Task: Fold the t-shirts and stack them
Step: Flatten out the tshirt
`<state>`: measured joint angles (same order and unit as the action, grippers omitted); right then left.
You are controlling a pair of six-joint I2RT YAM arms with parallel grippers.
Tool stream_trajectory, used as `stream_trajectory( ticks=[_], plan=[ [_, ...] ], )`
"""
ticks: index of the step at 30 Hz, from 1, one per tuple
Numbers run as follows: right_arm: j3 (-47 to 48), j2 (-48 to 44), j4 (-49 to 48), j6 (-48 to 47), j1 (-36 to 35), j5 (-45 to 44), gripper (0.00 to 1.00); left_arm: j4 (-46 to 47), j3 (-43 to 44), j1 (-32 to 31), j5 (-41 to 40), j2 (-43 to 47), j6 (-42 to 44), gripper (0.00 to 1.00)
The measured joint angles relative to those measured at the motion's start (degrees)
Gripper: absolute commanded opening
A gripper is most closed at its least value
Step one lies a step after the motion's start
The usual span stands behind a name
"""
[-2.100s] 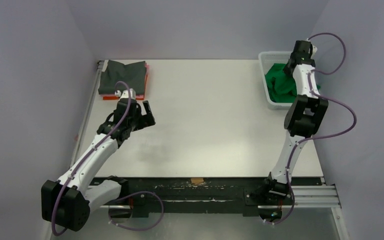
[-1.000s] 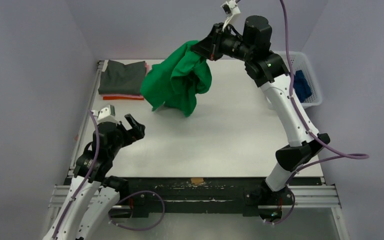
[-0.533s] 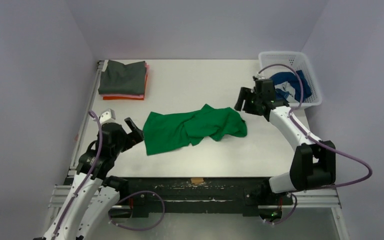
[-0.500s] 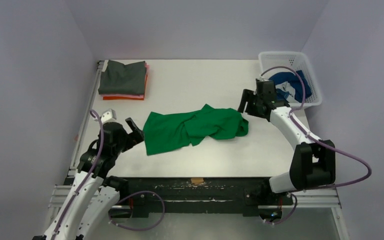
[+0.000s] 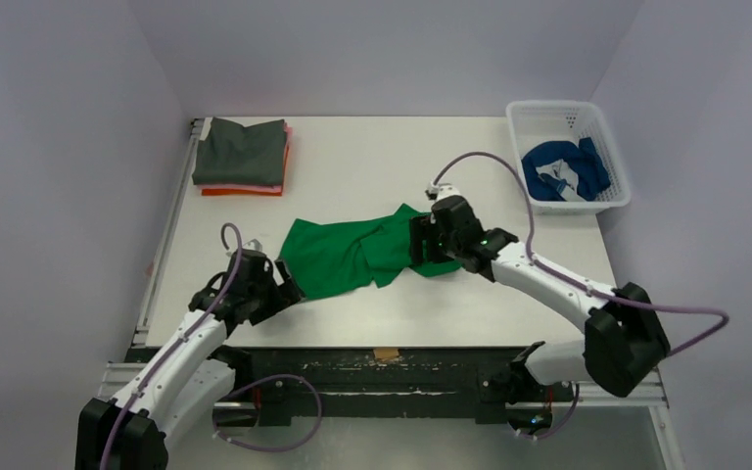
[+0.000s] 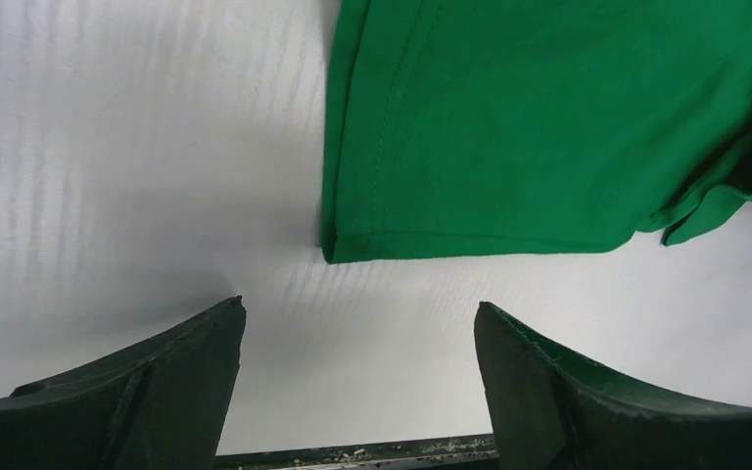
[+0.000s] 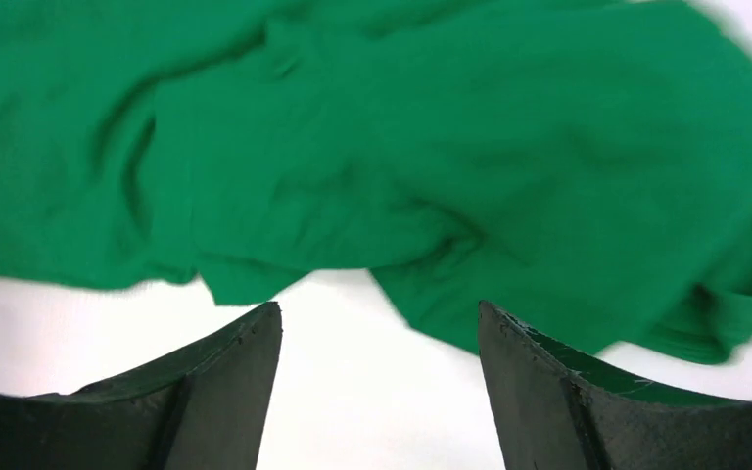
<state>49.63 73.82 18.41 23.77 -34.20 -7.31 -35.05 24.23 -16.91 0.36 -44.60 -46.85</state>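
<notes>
A bright green t-shirt (image 5: 352, 253) lies crumpled in the middle of the table, apart from the other t-shirts. My left gripper (image 5: 288, 288) stands open just short of its near-left corner. In the left wrist view that hemmed corner (image 6: 372, 230) lies ahead of the open left gripper (image 6: 357, 308), with bare table between the fingers. My right gripper (image 5: 419, 241) hovers open over the shirt's right part. In the right wrist view the green t-shirt (image 7: 401, 157) fills the top, and the open right gripper (image 7: 377, 308) holds nothing. A folded stack, dark grey on pink and orange (image 5: 243, 155), sits at the far left.
A white lattice basket (image 5: 548, 105) at the far right holds a blue shirt (image 5: 560, 171). The table's metal rail and black front edge (image 5: 382, 364) run along the near side, close behind my left gripper.
The right gripper swung the green shirt over from the basket, dropped it mid-table and opened, then moved left over its right part. The left gripper advanced to the shirt's near-left corner.
</notes>
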Motion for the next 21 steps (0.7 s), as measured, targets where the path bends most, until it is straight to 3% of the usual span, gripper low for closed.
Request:
stream_trajectory(
  ticks=[5, 8, 14, 16, 17, 21],
  plan=[
    [2.2, 11.3, -0.1, 0.2, -10.6, 1.0, 0.66, 4.1, -1.4, 0.0, 3.9, -4.7, -0.6, 0.75],
    [6.0, 18.0, 0.2, 0.2, -15.3, 0.9, 0.65, 6.9, -0.5, 0.0, 4.6, -8.5, -0.7, 0.62],
    [8.0, 21.9, 1.3, 0.5, -16.7, 0.3, 0.65, 11.8, 0.6, -0.9, 5.8, -14.9, -0.7, 0.27],
    [8.0, 21.8, 1.4, 0.7, -16.5, 0.2, 0.64, 12.8, 0.6, -1.6, 6.2, -16.3, -0.7, 0.06],
    [8.0, 21.8, 1.3, 0.7, -16.5, 0.2, 0.64, 13.2, 0.6, -2.0, 6.4, -16.9, -0.7, 0.00],
    [8.0, 21.8, 1.3, 0.6, -16.5, 0.3, 0.64, 13.6, 0.7, -2.6, 6.1, -18.4, -0.2, 0.00]
  ],
)
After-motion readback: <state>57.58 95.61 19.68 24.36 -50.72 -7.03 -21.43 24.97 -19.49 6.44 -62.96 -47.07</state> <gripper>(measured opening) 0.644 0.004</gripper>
